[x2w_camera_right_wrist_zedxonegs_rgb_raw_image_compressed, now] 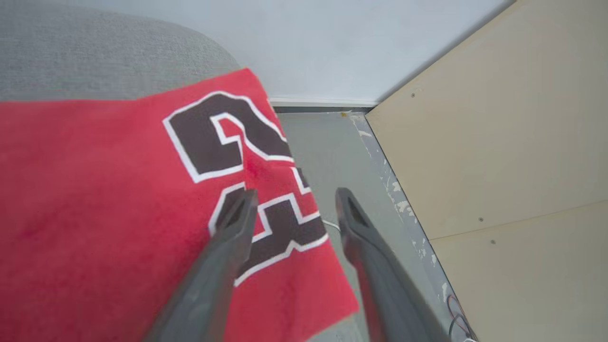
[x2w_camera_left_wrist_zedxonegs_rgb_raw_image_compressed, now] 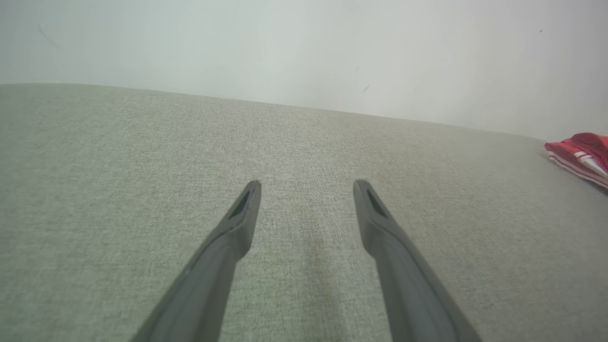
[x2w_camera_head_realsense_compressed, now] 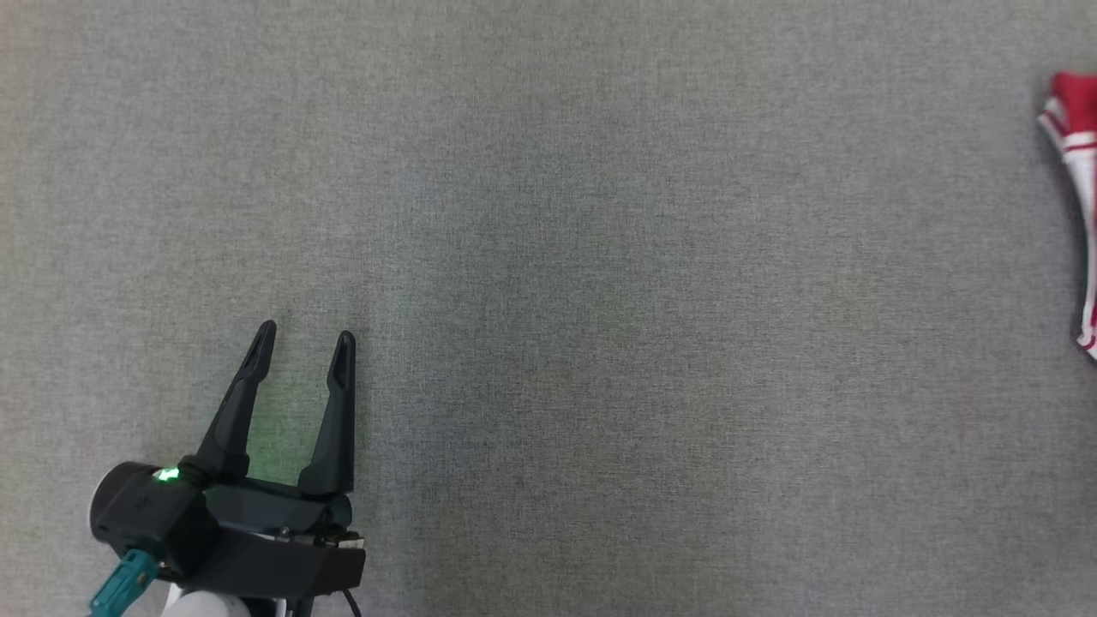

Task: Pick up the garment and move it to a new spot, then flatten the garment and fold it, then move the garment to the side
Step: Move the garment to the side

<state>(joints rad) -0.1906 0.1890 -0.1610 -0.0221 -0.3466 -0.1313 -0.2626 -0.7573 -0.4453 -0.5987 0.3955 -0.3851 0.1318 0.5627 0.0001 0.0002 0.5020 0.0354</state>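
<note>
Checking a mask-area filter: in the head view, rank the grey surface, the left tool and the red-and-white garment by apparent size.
1. Grey surface: nearly the whole frame.
2. Left tool, though nearer the camera.
3. Red-and-white garment: a strip cut off at the right edge, so its full size is unsure.

Red garment [x2w_camera_right_wrist_zedxonegs_rgb_raw_image_compressed: 95, 190] on a grey table cover [x2w_camera_head_realsense_compressed: 600, 257]

The garment is bright red, its dark brown-black numerals edged in white, and its edge in the head view is striped red and white. The table cover is a heathered grey weave. The left gripper [x2w_camera_head_realsense_compressed: 306, 332] is black with a green light [x2w_camera_head_realsense_compressed: 167, 473] and a teal fitting [x2w_camera_head_realsense_compressed: 120, 587]. The right gripper [x2w_camera_right_wrist_zedxonegs_rgb_raw_image_compressed: 295, 192] is dark grey. Around them: a pale white wall [x2w_camera_right_wrist_zedxonegs_rgb_raw_image_compressed: 356, 42], a beige panel [x2w_camera_right_wrist_zedxonegs_rgb_raw_image_compressed: 498, 142], and a grey floor [x2w_camera_right_wrist_zedxonegs_rgb_raw_image_compressed: 332, 156] flecked with white.
</note>
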